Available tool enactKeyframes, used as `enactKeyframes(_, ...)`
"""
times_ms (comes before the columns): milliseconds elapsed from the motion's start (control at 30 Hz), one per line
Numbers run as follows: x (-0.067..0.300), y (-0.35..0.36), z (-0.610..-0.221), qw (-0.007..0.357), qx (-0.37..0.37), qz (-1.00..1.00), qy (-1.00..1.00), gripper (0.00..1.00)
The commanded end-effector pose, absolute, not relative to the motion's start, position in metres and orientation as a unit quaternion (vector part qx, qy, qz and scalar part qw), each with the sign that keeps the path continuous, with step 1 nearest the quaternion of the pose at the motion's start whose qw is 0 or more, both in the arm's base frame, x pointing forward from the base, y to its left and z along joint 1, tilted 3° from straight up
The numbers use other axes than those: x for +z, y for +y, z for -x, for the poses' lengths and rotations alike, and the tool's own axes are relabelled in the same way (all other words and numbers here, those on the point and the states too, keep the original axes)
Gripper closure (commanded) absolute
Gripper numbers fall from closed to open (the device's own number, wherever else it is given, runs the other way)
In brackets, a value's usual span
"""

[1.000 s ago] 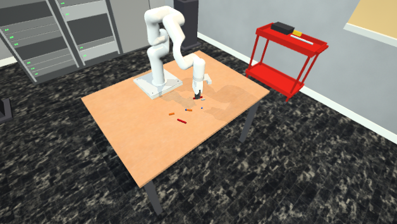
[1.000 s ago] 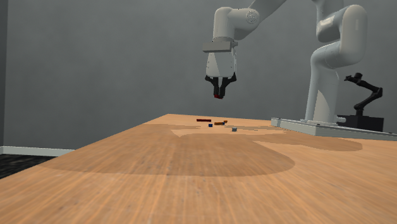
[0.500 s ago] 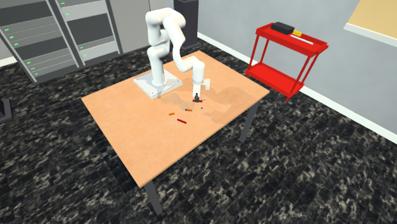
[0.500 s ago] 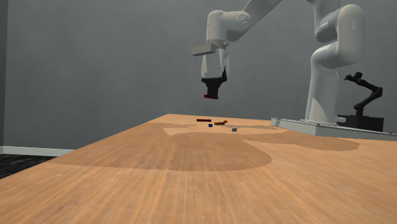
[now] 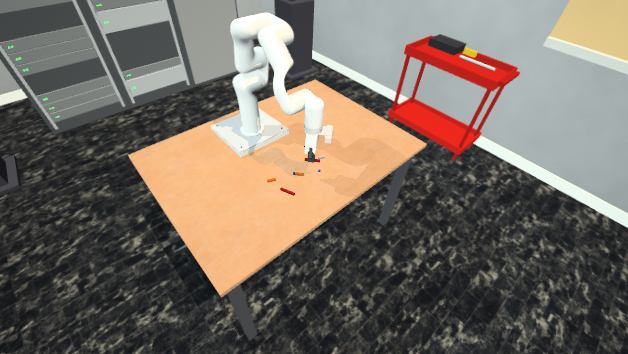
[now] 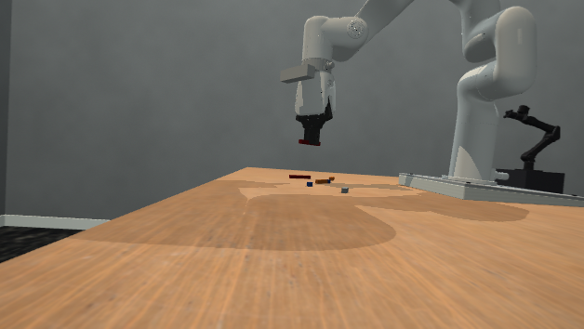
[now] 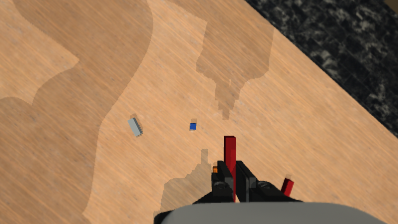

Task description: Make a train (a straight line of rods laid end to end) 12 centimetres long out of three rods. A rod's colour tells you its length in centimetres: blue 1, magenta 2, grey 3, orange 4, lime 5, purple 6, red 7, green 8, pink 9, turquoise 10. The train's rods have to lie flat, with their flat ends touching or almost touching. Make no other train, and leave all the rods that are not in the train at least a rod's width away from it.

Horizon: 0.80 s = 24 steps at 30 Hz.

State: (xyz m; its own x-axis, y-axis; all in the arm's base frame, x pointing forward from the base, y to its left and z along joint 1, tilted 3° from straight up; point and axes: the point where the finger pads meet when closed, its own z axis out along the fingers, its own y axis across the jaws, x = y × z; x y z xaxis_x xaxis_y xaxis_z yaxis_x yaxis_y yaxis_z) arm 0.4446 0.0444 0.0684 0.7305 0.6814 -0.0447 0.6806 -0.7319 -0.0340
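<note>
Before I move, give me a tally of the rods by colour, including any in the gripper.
Red: 2 (held rod, table rod)
Orange: 2 (near blue, apart)
Blue: 2 (near orange, apart)
Grey: 1
Total: 7

Smooth white rounded arm [image 5: 277,55] [image 6: 516,51], pale grey-white base plate [image 5: 240,146] [image 6: 493,197], black-fingered hand [image 5: 311,156] [image 6: 312,135] [image 7: 228,174]

Crisp overlapping shadows across wood.
</note>
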Motion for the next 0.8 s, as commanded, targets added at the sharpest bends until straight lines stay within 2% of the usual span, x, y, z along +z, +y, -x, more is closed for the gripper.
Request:
enactKeyframes(0, 0.068, 0.044, -0.446, 0.007, 0.025, 0.930, -0.366, 0.96)
enactKeyframes(767, -0.005, 0.045, -0.442, 0.007, 0.025, 0.930, -0.366, 0.96)
